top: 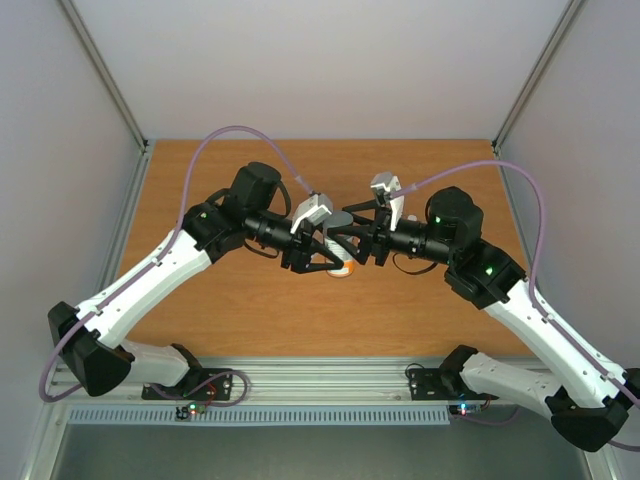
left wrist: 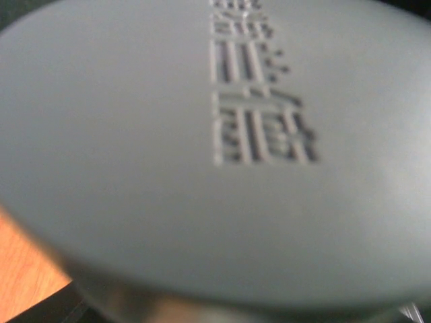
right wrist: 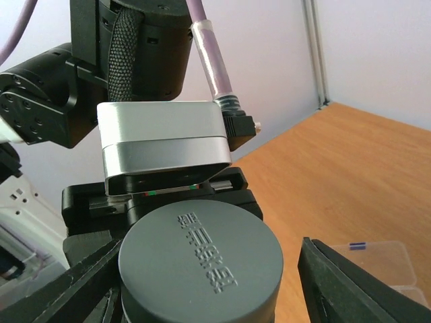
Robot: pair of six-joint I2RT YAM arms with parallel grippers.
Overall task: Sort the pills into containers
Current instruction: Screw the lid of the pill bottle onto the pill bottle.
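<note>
Over the middle of the wooden table the two arms meet head-on, the left gripper and right gripper pointing at each other with a small bottle between them.

In the right wrist view the bottle's grey cap sits between the right gripper's black fingers. They are spread wide. The one on the left of that view lies close against the cap's side, and the other stands clearly apart from it, so this gripper has hold of nothing. Raised characters on the cap face the camera.

Just behind the cap is the left gripper's black body, with the silver camera block above it and a purple cable running up. The left wrist view is almost wholly filled by the same cap, blurred and very near. None of its own fingers show, but the left gripper is parted about halfway and most likely grips the bottle.

The clear pill box lies on the table to the right of the cap in the right wrist view, beside the right-hand finger. A small dark blue mark shows in it, too small to say whether it is a pill. The other pills cannot be made out.
</note>
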